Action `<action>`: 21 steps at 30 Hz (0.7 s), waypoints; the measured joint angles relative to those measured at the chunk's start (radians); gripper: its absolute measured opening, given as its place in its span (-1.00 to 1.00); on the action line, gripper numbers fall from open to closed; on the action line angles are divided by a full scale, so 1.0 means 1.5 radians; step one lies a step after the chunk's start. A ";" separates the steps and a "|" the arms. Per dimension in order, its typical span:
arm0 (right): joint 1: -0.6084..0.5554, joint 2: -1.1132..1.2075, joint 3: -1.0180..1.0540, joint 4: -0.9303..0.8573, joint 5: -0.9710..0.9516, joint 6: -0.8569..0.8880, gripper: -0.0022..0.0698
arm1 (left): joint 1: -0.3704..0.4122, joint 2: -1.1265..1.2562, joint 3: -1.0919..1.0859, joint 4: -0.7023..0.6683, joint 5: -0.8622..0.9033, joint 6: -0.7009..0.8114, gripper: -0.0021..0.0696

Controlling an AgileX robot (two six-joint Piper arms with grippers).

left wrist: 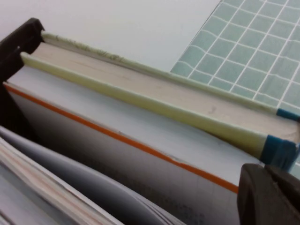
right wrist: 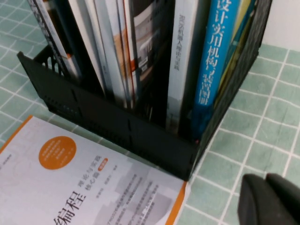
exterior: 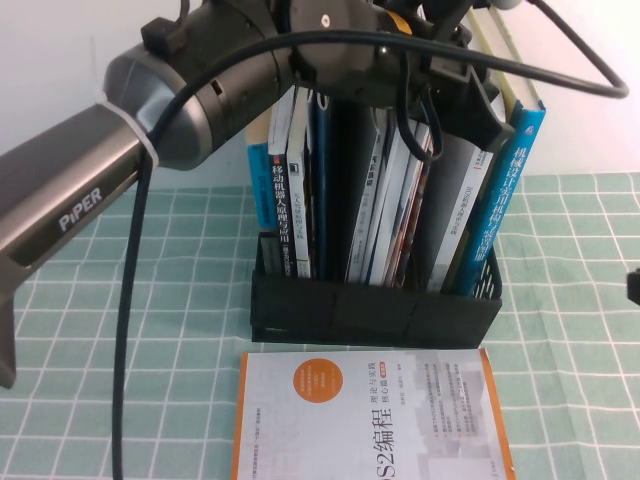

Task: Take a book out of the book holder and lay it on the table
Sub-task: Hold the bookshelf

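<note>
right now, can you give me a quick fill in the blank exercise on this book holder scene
1. The book with the bright blue spine stands in the book holder at the robot's ____ end.
2. A white book with an orange circle lies ____ on the table in front of the holder.
3. The left gripper is above the ____.
4. The right gripper, beside the holder, is ____.

Missing words: right; flat; book holder; shut

matt plastic, glossy paper, soft cloth
black matt plastic book holder (exterior: 370, 310); glossy paper book (exterior: 505, 190) cover; checked cloth over the bench (exterior: 120, 330).
</note>
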 joint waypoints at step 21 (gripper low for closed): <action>0.000 0.062 0.000 0.271 -0.002 -0.302 -0.48 | -0.019 0.006 -0.018 -0.039 -0.020 0.041 -0.95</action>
